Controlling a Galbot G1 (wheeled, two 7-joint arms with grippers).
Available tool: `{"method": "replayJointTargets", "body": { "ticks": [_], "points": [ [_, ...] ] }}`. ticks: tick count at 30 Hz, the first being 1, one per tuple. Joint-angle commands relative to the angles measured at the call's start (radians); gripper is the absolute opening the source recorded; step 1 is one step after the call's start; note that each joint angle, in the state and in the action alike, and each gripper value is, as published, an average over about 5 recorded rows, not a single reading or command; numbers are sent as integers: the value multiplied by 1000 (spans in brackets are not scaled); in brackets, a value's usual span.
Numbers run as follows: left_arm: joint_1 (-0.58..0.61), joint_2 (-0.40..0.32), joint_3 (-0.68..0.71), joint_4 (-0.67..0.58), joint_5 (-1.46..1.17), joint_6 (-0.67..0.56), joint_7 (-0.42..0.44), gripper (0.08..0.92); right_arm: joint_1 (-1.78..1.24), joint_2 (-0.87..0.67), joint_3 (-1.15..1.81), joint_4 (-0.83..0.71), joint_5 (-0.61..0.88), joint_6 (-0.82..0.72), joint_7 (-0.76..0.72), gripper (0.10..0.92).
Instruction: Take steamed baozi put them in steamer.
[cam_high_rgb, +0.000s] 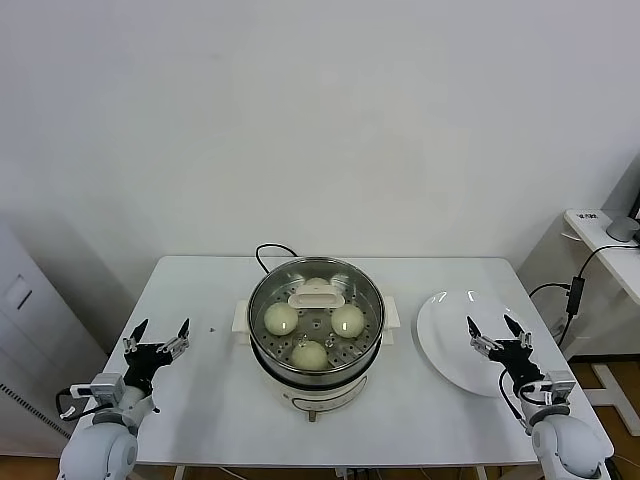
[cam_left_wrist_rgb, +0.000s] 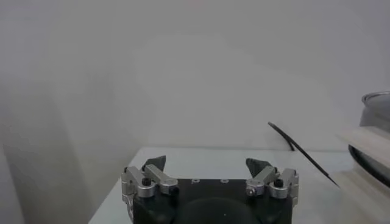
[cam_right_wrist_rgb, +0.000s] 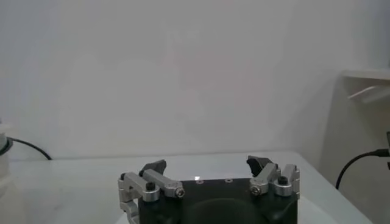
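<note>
The steamer (cam_high_rgb: 316, 345), a shiny steel pot on a white base, stands at the middle of the white table. Four cream-white steamed baozi lie on its perforated tray: one on the left (cam_high_rgb: 281, 318), one on the right (cam_high_rgb: 347, 319), one nearest me (cam_high_rgb: 309, 354), one at the far side. A white handle piece (cam_high_rgb: 318, 296) crosses the tray's far part. My left gripper (cam_high_rgb: 157, 337) hovers open near the table's left front corner, well apart from the pot. Over the right part of the white plate, my right gripper (cam_high_rgb: 499, 333) is open. Both wrist views show open, bare jaws: the left gripper (cam_left_wrist_rgb: 207, 163), the right gripper (cam_right_wrist_rgb: 207, 164).
A flat white plate (cam_high_rgb: 455, 340) lies right of the steamer. The steamer's black cord (cam_high_rgb: 272, 250) loops off the table's far edge and also shows as a cord (cam_left_wrist_rgb: 301, 152) in the left wrist view. A side desk (cam_high_rgb: 610, 245) stands at the right, a grey cabinet (cam_high_rgb: 25, 320) at the left.
</note>
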Motion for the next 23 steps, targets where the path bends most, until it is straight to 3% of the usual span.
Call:
{"method": "replayJointTargets", "body": {
  "ticks": [1,23],
  "points": [
    [3,-3,4,-1,-5,2,0,823,-4,3,7,9,-11,-9,2,823],
    [4,2,8,2,-15,18,1,823,-21,14,19,10,-42,-24,26,823]
  ]
}}
